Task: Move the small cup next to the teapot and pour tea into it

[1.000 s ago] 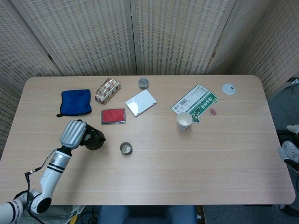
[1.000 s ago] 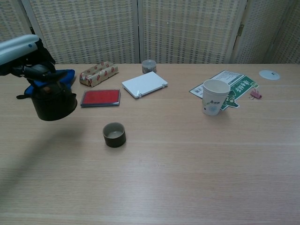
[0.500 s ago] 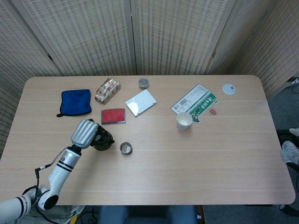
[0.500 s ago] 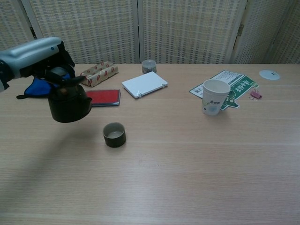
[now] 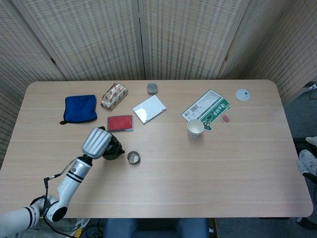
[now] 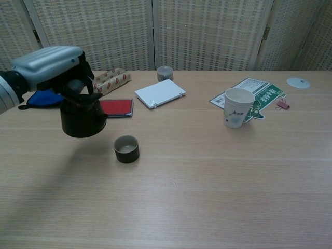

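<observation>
My left hand (image 5: 96, 142) (image 6: 51, 66) grips the dark teapot (image 6: 81, 115) (image 5: 113, 150) from the side and holds it in the air, just left of the small dark cup (image 6: 126, 149) (image 5: 133, 157). The cup stands upright on the table (image 6: 207, 176), slightly right of and below the pot. The pot looks roughly level. My right hand shows in neither view.
Behind the teapot lie a red case (image 6: 116, 108), a blue cloth (image 5: 80, 108), a wrapped packet (image 6: 109, 81) and a white box (image 6: 160, 93). A small tin (image 6: 165, 73) stands at the back. A paper cup (image 6: 237, 107) stands just in front of a green leaflet (image 6: 259, 96) at the right.
My left hand has carried the teapot to the right, from well left of the small cup to close beside it. The cup has not moved.
</observation>
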You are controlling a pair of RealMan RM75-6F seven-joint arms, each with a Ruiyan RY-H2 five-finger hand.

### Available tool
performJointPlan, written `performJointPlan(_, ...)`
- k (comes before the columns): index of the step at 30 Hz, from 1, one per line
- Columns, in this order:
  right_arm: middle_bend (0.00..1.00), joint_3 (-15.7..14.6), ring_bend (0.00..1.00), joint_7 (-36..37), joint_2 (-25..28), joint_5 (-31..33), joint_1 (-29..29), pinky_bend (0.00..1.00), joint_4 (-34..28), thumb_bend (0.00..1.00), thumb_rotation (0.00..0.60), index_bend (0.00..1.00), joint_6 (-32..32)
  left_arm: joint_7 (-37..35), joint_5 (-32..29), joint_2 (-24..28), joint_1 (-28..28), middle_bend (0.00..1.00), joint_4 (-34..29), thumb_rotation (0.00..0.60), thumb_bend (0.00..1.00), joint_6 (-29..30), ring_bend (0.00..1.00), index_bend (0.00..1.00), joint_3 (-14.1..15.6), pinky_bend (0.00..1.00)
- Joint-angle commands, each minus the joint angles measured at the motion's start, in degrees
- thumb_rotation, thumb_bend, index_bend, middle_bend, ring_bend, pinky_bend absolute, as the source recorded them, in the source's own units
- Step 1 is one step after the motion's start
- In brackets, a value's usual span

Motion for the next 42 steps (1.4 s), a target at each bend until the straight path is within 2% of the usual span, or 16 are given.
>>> performJointPlan(1, 0.28, 0.01, 0.18, 0.11, -0.05, 0.04, -0.03, 0.27, 0.1, 0.2, 0.6, 0.31, -0.03, 0.48, 0.06, -0.29, -0.2, 1.0, 0.08, 0.498, 0.35, 0.04, 1.0, 1.0, 0.13, 0.57)
performJointPlan(16, 0.28, -0.08, 0.18, 0.66, -0.25, 0.24, -0.04, 0.27, 0.52, 0.2, 0.6, 0.31, -0.66, 3.37, 0.77, -2.18, -0.9, 1.0, 1.87, 0.521, 0.35, 0.79, 1.0, 1.0, 0.91, 0.57)
performJointPlan(31, 0.28, -0.05, 0.18, 1.44, -0.39, 0.37, 0.14, 0.27, 0.87, 0.2, 0.6, 0.31, -1.35, 8.55, 5.65, -4.74, -1.29, 1.0, 5.67, 0.521, 0.35, 4.61, 1.0, 1.0, 2.87, 0.57)
performJointPlan(42, 0.28, -0.16, 0.18, 2.08, -0.2, 0.33, -0.28, 0.27, 0.93, 0.2, 0.6, 0.31, -1.06, 11.35, 7.06, -6.98, -2.03, 1.0, 7.17, 0.522, 0.35, 5.25, 1.0, 1.0, 3.1, 0.57)
